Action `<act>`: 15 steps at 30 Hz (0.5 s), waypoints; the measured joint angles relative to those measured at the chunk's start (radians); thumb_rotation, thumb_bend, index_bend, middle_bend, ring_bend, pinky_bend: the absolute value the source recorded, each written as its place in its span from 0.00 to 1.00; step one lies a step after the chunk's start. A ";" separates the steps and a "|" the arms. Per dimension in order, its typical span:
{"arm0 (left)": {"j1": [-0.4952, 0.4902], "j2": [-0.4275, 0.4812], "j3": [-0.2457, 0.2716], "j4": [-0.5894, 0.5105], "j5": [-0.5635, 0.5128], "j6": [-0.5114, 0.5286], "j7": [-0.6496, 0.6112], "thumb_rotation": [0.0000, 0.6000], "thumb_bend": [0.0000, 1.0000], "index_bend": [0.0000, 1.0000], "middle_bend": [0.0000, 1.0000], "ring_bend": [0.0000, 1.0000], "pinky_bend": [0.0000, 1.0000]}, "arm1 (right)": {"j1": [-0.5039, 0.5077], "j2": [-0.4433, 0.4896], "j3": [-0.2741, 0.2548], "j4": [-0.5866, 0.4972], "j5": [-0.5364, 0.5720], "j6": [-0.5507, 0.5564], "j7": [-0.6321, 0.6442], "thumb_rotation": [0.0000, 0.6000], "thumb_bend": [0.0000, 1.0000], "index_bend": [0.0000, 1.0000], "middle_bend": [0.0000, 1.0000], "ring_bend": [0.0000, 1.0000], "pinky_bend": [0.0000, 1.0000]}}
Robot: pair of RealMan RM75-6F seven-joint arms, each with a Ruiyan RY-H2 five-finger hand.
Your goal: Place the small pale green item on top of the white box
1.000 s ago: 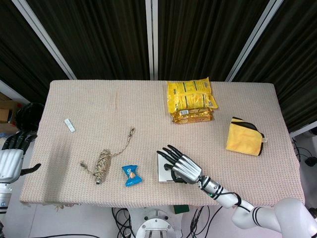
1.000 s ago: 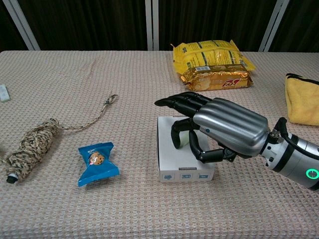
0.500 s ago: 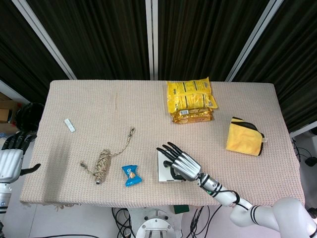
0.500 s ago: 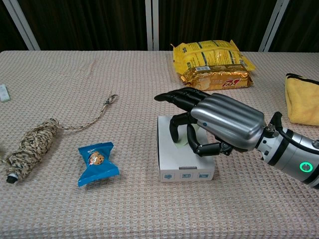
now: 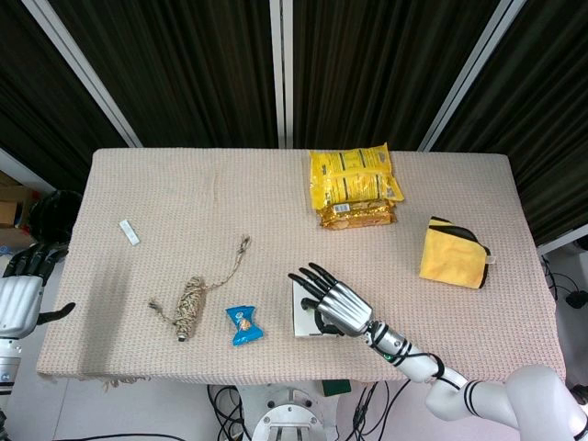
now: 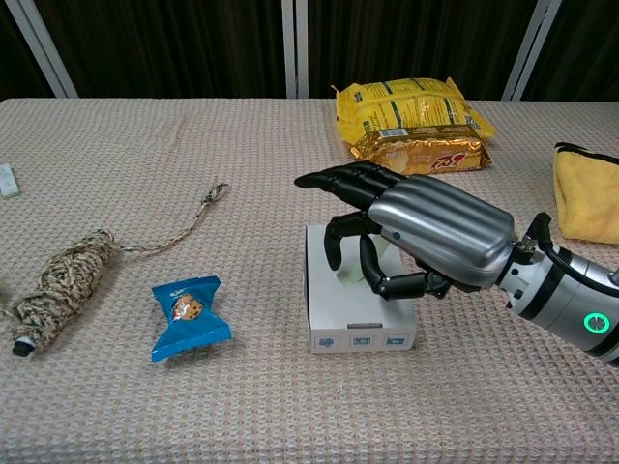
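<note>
The white box [image 6: 363,327] sits near the table's front edge, just right of centre, and also shows in the head view [image 5: 300,318]. A small pale green item [image 6: 350,273] lies on the box's top, mostly hidden beneath my right hand [image 6: 426,237]. That hand hovers just above the box with its fingers [image 6: 338,180] stretched forward and apart, thumb hanging toward the item, nothing gripped. From the head view my right hand [image 5: 333,301] covers most of the box. My left hand [image 5: 20,301] hangs off the table's left edge, holding nothing, fingers apart.
Yellow snack packs [image 6: 411,121] lie at the back centre, a yellow cloth [image 6: 588,193] at the right. A blue cookie packet [image 6: 189,314] and a twine bundle [image 6: 63,285] lie left of the box. A small white strip [image 5: 130,231] lies far left.
My right hand has risen slightly off the box and its fingers have kept their shape; the pale green item stays on the box top. The left hand has not moved.
</note>
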 measured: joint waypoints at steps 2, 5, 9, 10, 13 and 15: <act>0.001 0.000 0.000 -0.001 0.000 0.001 0.000 1.00 0.06 0.20 0.12 0.08 0.14 | 0.000 -0.001 -0.002 0.003 0.004 -0.011 -0.003 0.53 0.93 0.47 0.00 0.00 0.00; 0.002 0.001 -0.001 -0.001 -0.002 0.002 0.000 1.00 0.06 0.20 0.12 0.08 0.14 | -0.001 -0.006 -0.006 0.009 0.011 -0.029 -0.008 0.53 0.93 0.47 0.00 0.00 0.00; 0.001 0.002 -0.001 -0.001 -0.001 0.001 -0.001 1.00 0.06 0.20 0.12 0.08 0.14 | 0.001 -0.011 -0.010 0.014 0.013 -0.036 -0.008 0.53 0.93 0.47 0.00 0.00 0.00; 0.000 0.002 -0.001 -0.001 0.000 0.001 -0.001 1.00 0.06 0.20 0.12 0.08 0.14 | 0.001 -0.011 -0.009 0.014 0.011 -0.033 -0.006 0.53 0.93 0.47 0.00 0.00 0.00; 0.000 0.003 -0.001 -0.002 0.002 0.003 -0.001 1.00 0.06 0.20 0.12 0.08 0.14 | 0.002 -0.008 -0.006 0.008 0.007 -0.018 0.001 0.53 0.93 0.47 0.00 0.00 0.00; 0.001 0.003 0.000 -0.002 0.002 0.004 -0.002 1.00 0.06 0.20 0.12 0.08 0.14 | 0.002 -0.001 -0.002 0.001 0.004 -0.006 0.003 0.53 0.93 0.47 0.00 0.00 0.00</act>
